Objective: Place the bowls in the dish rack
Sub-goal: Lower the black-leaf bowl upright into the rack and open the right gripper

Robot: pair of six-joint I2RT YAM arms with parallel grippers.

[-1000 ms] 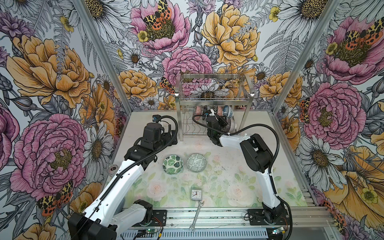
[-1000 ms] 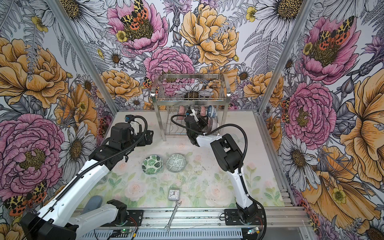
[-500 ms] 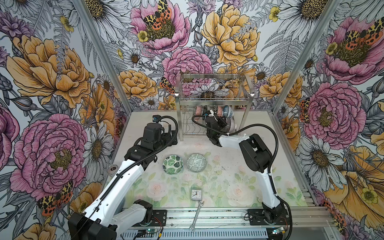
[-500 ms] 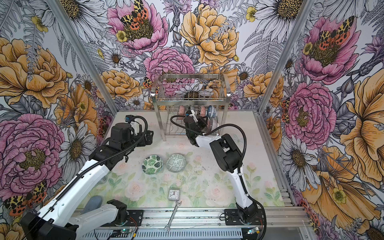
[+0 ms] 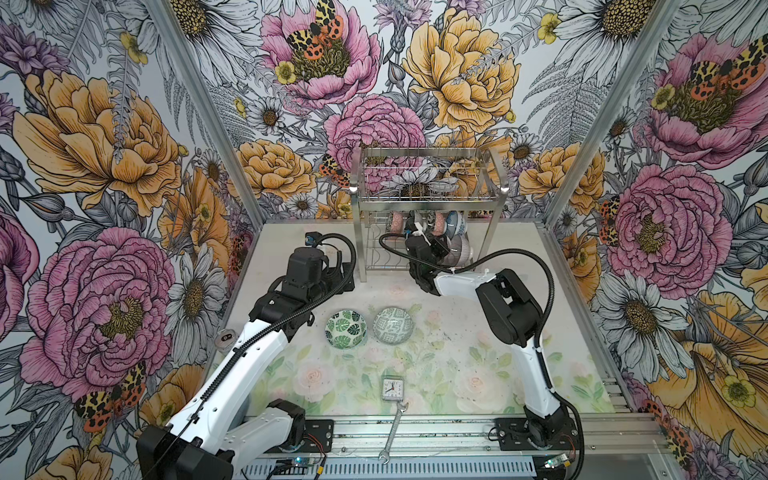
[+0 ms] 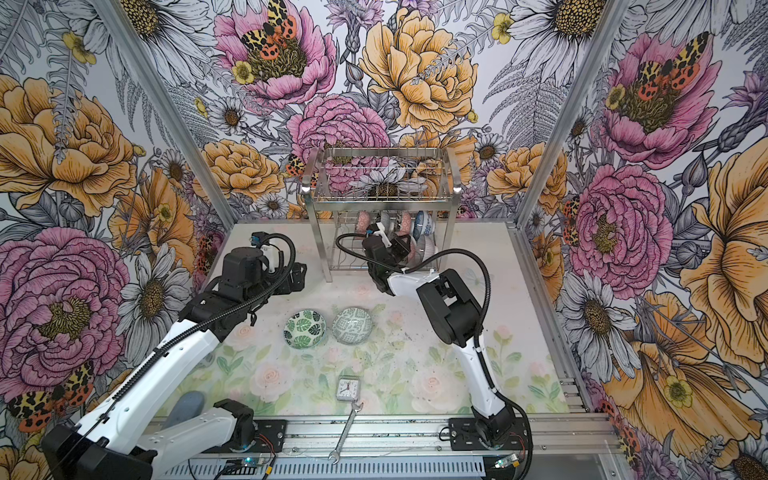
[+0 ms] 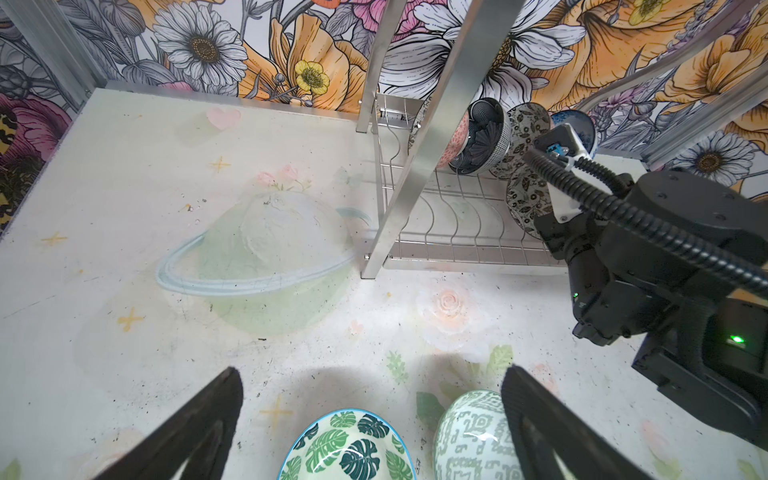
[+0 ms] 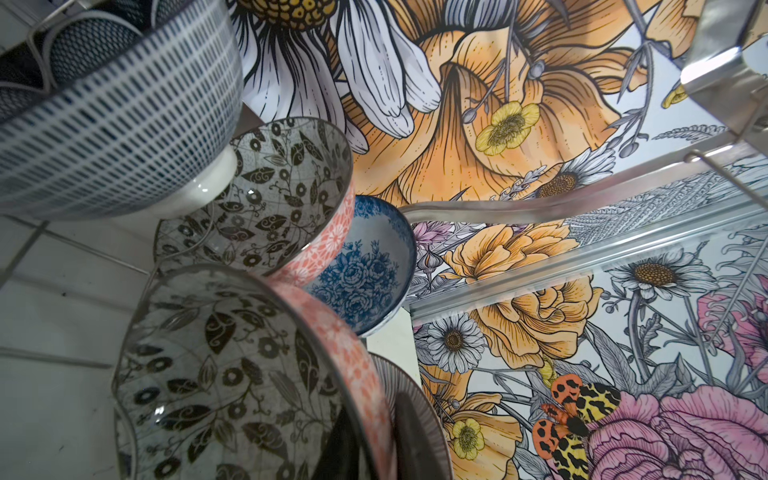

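The dish rack (image 5: 428, 200) stands at the back with several bowls on edge in its lower tier. My right gripper (image 8: 374, 419) reaches into that tier (image 5: 436, 245). One finger sits inside and one outside the wall of a bowl (image 8: 224, 374) that is black floral inside and pink outside. How tightly they press does not show. Next to it stand a blue floral bowl (image 8: 361, 274) and a blue-dashed bowl (image 8: 108, 124). A green leaf bowl (image 5: 345, 329) and a grey-green geometric bowl (image 5: 392, 325) lie upright on the table. My left gripper (image 7: 370, 374) hovers open and empty just behind them.
A small white clock (image 5: 392, 388) and a wrench (image 5: 392, 432) lie near the front edge. The rack's steel leg (image 7: 419, 166) stands close in front of the left gripper. A small round object (image 5: 225, 337) sits at the table's left edge.
The right wrist has shifted very slightly at the rack's lower tier. The left arm and the two bowls on the table have not moved.
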